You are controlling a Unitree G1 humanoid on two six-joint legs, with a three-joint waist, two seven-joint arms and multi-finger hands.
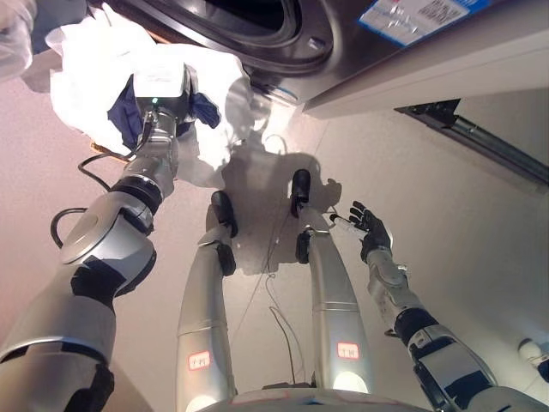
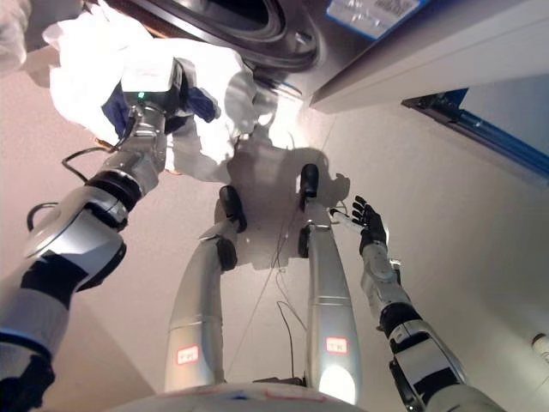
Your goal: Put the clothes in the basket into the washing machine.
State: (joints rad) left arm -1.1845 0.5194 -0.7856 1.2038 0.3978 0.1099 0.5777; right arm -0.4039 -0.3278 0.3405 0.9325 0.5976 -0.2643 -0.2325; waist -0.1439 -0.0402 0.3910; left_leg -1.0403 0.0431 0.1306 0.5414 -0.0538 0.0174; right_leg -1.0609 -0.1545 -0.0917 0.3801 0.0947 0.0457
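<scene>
A heap of white clothes (image 1: 90, 69) with a dark blue garment (image 1: 127, 112) in it lies on the floor at upper left, just below the washing machine's round dark door opening (image 1: 249, 17). A thin brown basket edge (image 1: 105, 151) peeks out under the cloth. My left arm reaches up into the heap, and my left hand (image 1: 182, 105) is sunk in the white and blue cloth, mostly hidden behind the wrist. My right hand (image 1: 371, 225) hangs low at the right over bare floor, open and holding nothing.
The washing machine's grey front (image 1: 343, 34) with a blue label (image 1: 412, 13) fills the top. A pale cabinet side (image 1: 446, 69) and a dark rail (image 1: 480, 137) run along the upper right. A small white object (image 1: 532, 352) lies at the lower right.
</scene>
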